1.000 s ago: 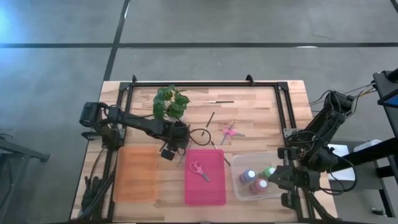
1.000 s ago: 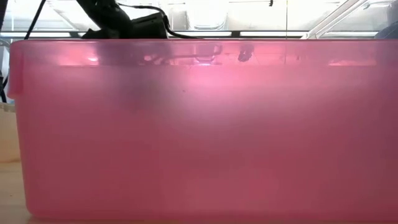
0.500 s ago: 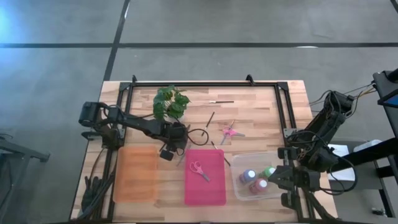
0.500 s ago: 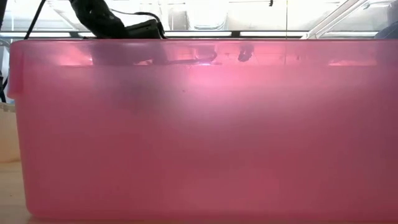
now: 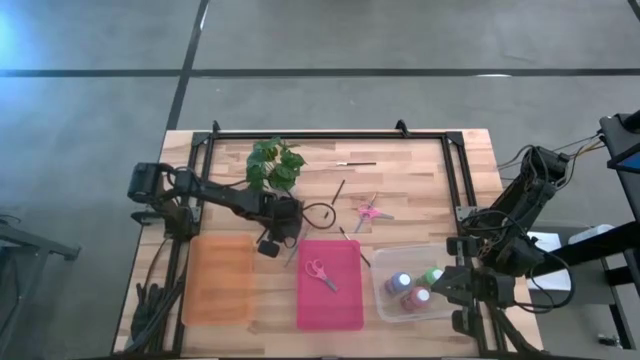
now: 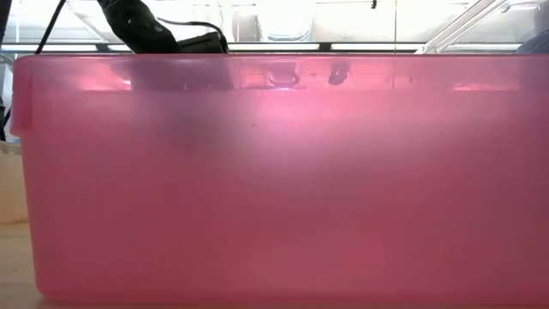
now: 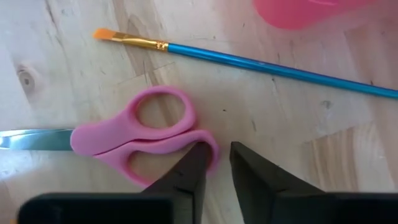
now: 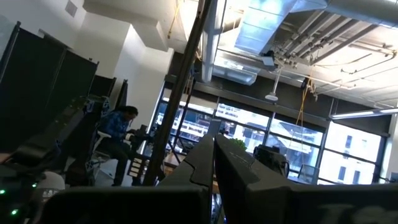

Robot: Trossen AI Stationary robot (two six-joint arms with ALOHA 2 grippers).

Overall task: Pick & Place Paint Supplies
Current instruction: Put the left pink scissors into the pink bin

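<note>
Bottles sit in the clear bin, one scissors in the pink tray. My left claw, slightly apart, clamps nothing, touching table scissors; brushes remain. Right claw waits, closed.

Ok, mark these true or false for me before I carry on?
1. One pair of scissors lies in the pink tray. True.
2. The paint bottles stand loose on the table. False: they sit in the clear bin.
3. The left gripper is down at a second pair of pink scissors, beside a blue-handled brush. True.
4. The right gripper has its jaws wide open. False: they are shut, and it waits at the table's right edge, pointing up into the room.
</note>
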